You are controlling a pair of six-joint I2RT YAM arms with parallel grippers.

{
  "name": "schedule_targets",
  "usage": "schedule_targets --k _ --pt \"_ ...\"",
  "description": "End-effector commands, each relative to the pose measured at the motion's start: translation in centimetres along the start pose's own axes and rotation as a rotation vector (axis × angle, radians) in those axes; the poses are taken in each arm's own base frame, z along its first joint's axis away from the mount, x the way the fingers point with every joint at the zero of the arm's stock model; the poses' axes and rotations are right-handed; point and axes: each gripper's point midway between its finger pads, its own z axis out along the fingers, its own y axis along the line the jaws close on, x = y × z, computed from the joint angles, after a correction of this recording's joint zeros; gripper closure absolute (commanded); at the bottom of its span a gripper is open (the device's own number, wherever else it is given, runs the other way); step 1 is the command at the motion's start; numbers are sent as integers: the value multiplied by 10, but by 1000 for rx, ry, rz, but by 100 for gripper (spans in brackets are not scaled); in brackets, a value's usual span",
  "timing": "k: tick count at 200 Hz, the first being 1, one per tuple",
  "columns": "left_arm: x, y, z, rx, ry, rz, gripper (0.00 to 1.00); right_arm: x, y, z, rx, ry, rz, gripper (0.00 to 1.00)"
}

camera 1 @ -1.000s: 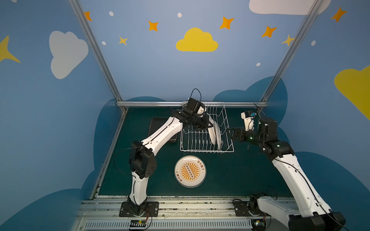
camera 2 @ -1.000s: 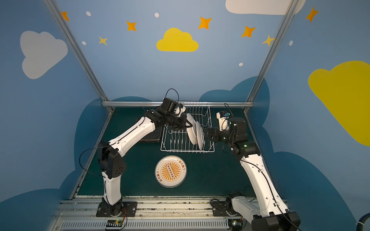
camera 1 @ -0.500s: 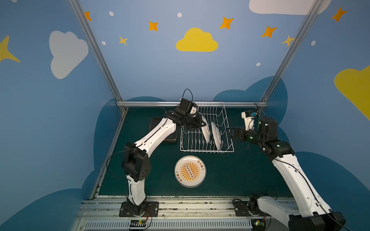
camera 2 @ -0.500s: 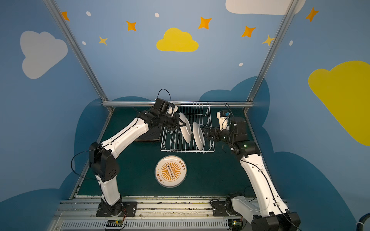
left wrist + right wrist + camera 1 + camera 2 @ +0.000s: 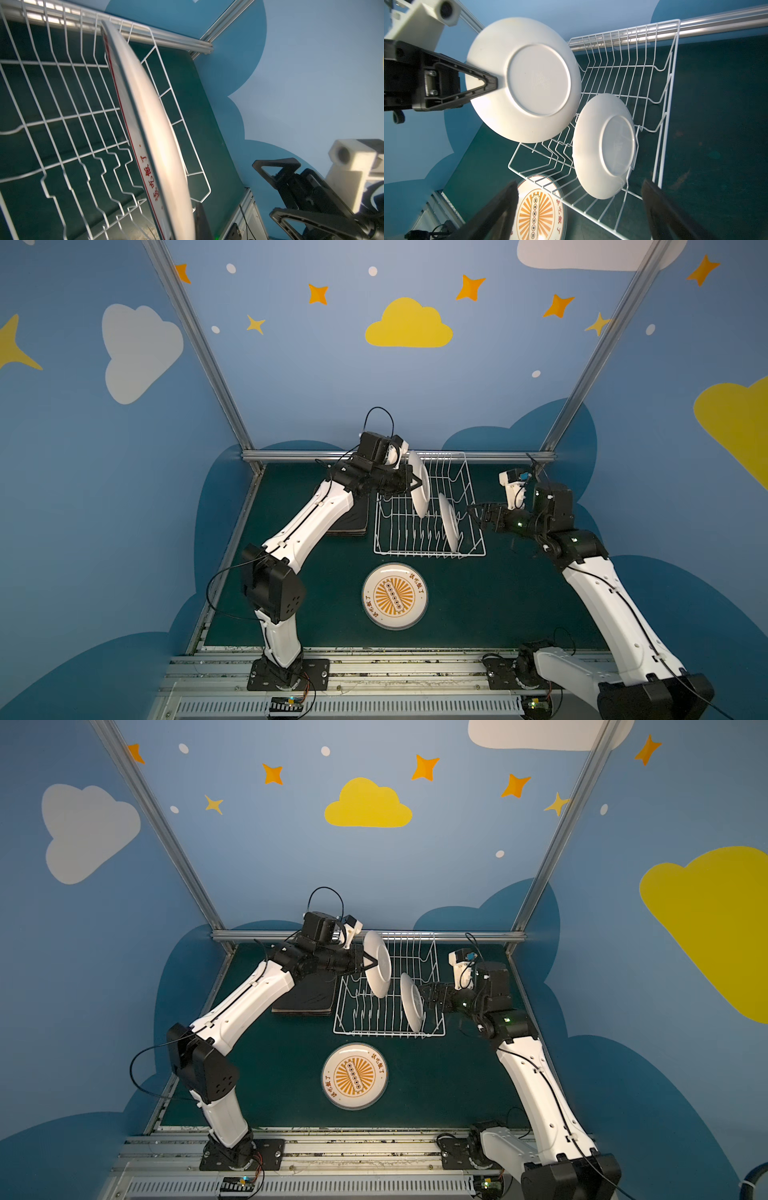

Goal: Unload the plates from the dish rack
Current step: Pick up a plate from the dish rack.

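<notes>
Lifting out one of the plates is the step in hand: the left gripper (image 5: 411, 484) is clamped tight on the rim of a round white plate (image 5: 380, 973), which hangs on edge, plain underside toward the right, above the far-left part of the white wire dish rack (image 5: 415, 552) and clear of its upright prongs. One more round white plate (image 5: 449, 522) stands on edge in the near-right slots of the rack. Two kinds are already out on the dark green table (image 5: 498, 605): a round white plate with an orange sunburst print (image 5: 395, 596) lies face up just near of the rack, and a low stack of black rounded-square plates (image 5: 309, 998) lies just beside the rack's left side. The right gripper (image 5: 476, 515) holds nothing; its jaws stand wide apart just right of the rack, aimed at the standing plate. By my reading, the task is close to done. The next move calls for turning the held plate flat above the rack without clipping the wires and handing it over to the right gripper, while the right arm closes on its rim.
</notes>
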Motion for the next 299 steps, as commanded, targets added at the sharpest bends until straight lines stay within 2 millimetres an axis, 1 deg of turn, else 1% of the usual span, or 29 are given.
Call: schedule_targets --k 1,44,54,70,83,85,109,152,177,214,253,299 --pt "-19 -30 -35 24 -97 263 97 -17 12 -5 -44 -27 37 8" --pt "-19 -37 -54 -19 -226 557 97 -26 19 -2 -81 -23 115 8" --pt "-17 -38 -59 -37 -254 632 97 -28 21 -2 -88 -21 131 8" --pt "-8 -43 -61 -65 -268 784 97 -33 26 -1 -111 -3 168 8" --pt "4 -47 -60 -79 -254 914 97 -36 31 2 -142 13 213 8" --pt "3 -43 -60 -106 -254 931 97 -36 32 2 -147 14 220 8" --pt "19 -37 -53 -201 -234 1148 97 -42 40 8 -198 28 285 8" --pt "35 -19 -39 -381 -173 1401 97 -46 43 14 -204 22 329 8" --pt "39 -11 -30 -468 -155 1492 97 -45 46 18 -210 27 342 10" --pt "54 -7 -13 -521 -101 1644 97 -41 50 26 -210 44 352 13" --pt "55 -5 -1 -620 -113 1777 97 -36 50 37 -185 78 365 24" --pt "55 -7 2 -646 -135 1802 97 -30 41 48 -134 119 405 39"
